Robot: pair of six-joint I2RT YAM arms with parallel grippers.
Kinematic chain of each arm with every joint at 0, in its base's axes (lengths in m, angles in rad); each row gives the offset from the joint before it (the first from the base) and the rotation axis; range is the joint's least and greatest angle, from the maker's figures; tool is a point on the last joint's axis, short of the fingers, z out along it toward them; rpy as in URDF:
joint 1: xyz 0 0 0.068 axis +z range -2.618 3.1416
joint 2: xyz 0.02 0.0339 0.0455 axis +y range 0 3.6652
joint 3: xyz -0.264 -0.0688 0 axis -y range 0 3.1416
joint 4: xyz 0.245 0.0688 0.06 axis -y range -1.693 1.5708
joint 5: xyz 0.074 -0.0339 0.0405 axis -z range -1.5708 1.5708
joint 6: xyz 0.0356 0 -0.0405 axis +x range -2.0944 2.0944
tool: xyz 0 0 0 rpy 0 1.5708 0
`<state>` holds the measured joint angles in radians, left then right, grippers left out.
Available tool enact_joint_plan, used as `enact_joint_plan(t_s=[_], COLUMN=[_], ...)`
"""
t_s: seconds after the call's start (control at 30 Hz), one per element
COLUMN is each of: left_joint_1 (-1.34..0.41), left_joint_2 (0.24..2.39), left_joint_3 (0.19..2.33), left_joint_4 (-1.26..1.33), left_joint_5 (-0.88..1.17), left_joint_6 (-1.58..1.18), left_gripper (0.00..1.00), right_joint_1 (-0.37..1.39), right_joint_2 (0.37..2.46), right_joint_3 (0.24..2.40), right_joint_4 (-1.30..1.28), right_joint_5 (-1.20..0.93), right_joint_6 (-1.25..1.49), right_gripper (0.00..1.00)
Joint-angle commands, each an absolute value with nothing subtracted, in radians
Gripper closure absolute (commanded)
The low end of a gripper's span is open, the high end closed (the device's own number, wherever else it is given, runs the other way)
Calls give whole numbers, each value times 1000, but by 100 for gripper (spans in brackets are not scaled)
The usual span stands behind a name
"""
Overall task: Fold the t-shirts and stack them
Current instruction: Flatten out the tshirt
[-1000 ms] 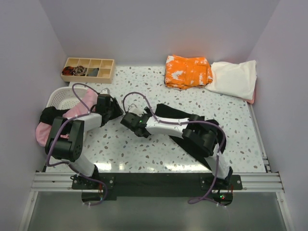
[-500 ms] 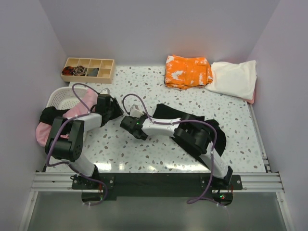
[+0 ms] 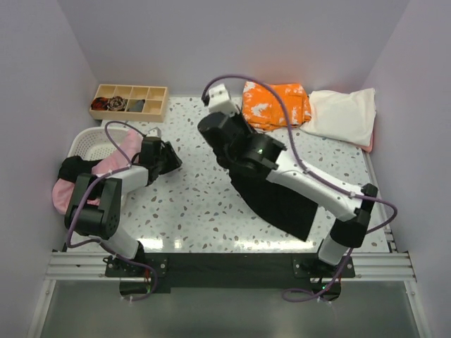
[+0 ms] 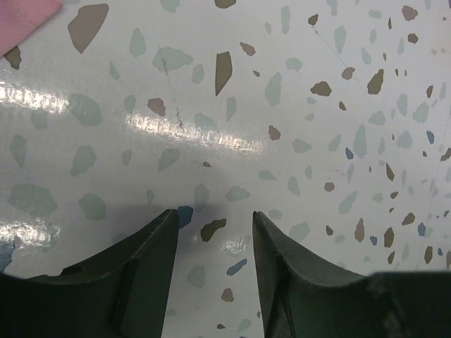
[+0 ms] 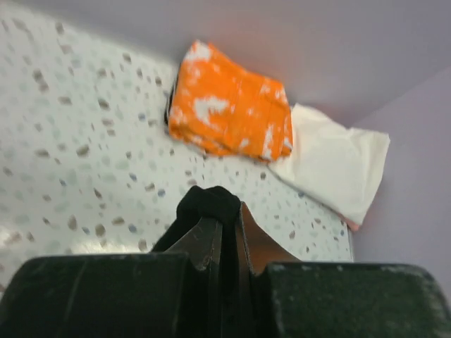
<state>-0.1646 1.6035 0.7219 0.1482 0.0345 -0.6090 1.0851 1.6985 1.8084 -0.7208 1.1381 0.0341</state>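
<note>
One black t-shirt (image 3: 276, 205) | pinched in right claw (image 5: 225, 229) | left claw (image 4: 213, 215) parted

No lettering, label, brand, number or sign is readable on anything in view.

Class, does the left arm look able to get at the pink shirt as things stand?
Probably yes: the left end effector is open and empty, and the pink shirt lies beside it with nothing between.
</note>
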Motion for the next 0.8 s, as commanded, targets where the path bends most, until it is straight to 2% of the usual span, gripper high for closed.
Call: enact_joint_plan(t_s=[0.0,0.1,0.13,0.17,0.27,0.33,0.57,0.77], left_joint_1=[-167,-169,-169,-169,-172,-172,-178,-179], left_joint_2=[1549,1526,1513,1506,1474,1436,1284,1226], left_joint_3=[750,749,746,741,729,718,678,663], left_joint_4=[202,219,227,232,241,239,232,222], left_joint_5=[81,101,104,110,104,91,5,2], left_joint_6=[-604,-610,-618,-624,-638,-641,-660,-657], left_gripper=[49,48,48,48,48,48,48,47], right_joint_1=[1120,1205,1232,1286,1380,1393,1407,1407], right_joint_2=[1672,1678,1663,1660,1695,1723,1692,1724], right_joint_3=[2166,2279,2278,2273,2331,2423,2272,2335], right_joint_4=[-713,-527,-430,-221,68,110,446,576], right_joint_5=[1129,1155,1169,1196,1247,1261,1258,1243], right_joint_6=[-159,-366,-541,-634,-975,-1076,-1270,-1423], right_gripper=[100,100,100,100,100,100,100,100])
